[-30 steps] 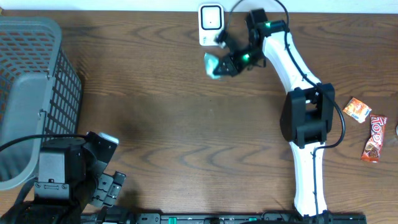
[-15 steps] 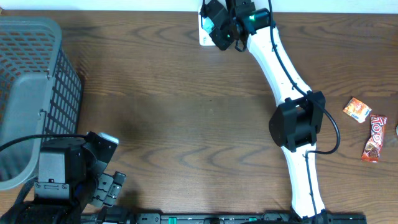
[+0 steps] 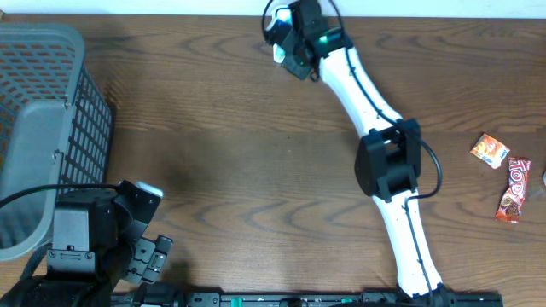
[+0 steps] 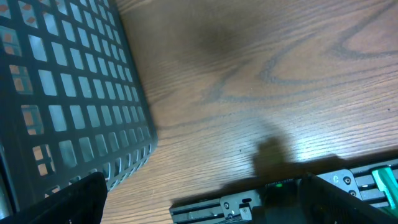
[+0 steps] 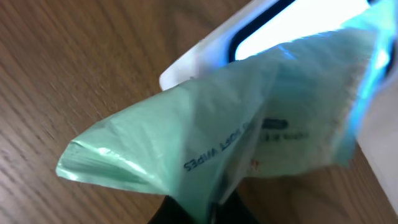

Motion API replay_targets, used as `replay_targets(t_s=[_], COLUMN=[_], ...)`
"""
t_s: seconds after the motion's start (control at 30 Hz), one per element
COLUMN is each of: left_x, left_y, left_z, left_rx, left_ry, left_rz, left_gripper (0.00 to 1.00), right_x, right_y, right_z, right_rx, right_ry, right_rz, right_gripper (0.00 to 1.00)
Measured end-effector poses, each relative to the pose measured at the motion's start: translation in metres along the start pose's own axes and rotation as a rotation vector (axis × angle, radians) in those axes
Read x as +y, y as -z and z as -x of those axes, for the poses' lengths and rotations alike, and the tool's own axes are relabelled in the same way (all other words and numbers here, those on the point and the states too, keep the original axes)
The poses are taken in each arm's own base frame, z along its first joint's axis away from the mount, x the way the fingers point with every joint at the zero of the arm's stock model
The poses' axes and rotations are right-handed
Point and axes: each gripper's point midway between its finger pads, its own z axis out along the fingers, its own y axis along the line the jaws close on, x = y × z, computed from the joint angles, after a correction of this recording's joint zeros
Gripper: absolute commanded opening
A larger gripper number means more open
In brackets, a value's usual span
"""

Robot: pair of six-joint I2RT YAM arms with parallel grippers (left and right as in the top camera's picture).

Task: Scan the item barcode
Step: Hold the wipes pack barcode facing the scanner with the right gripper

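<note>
A dark wood-grain worktop (image 3: pixel 213 128) filled the overhead view, with a grey mesh basket (image 3: pixel 43 111) at the upper left and two snack packets, a small orange one (image 3: pixel 490 150) and a red bar (image 3: pixel 513 189), lying near each other at the right edge. The right arm (image 3: pixel 375 111) reached diagonally from the lower right to the top centre, where its wrist covered most of a white scanner (image 3: pixel 275 53) resting at the far edge of the worktop. In the right wrist view its jaws were pressed together on the lower edge of a pale green packet of wipes (image 5: pixel 205 137), which hung over the scanner's lit window (image 5: pixel 273 25) with printed lettering facing the camera. Whether a barcode faced the window could not be told, as that side was hidden. The step in hand looked like the scan itself, the item presented to the reader. The next move probably called for holding the packet flat and steady above the window, or turning it a little if the code sat on another face, since the soft, crumpled film could fold over the print. The left arm (image 3: pixel 85 239) sat at the lower left beside the basket, its jaws spread wide with nothing between them, only bare wood, the basket wall (image 4: pixel 62 93) and a metal rail in its wrist view.
</note>
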Motion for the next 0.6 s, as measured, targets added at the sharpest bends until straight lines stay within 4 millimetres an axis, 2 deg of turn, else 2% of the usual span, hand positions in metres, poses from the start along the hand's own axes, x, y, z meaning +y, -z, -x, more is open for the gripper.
replay_targets(t_s=[0.37,0.47,0.6], left_x=[0.000,0.000,0.000], left_y=[0.000,0.000,0.000], left_z=[0.000,0.000,0.000], left_rx=[0.000,0.000,0.000], left_ry=[0.000,0.000,0.000], left_rz=[0.000,0.000,0.000], left_gripper=[0.98,0.98,0.98], right_x=[-0.008,0.002,0.030], right_y=[0.001,0.002,0.008], right_z=[-0.013,-0.015,-0.027], right_rx=[0.100,0.128,0.191], right_ry=[0.104,0.123,0.154], right_rz=[-0.088,-0.071,0.024], right_gripper=[0.01,0.01,0.01])
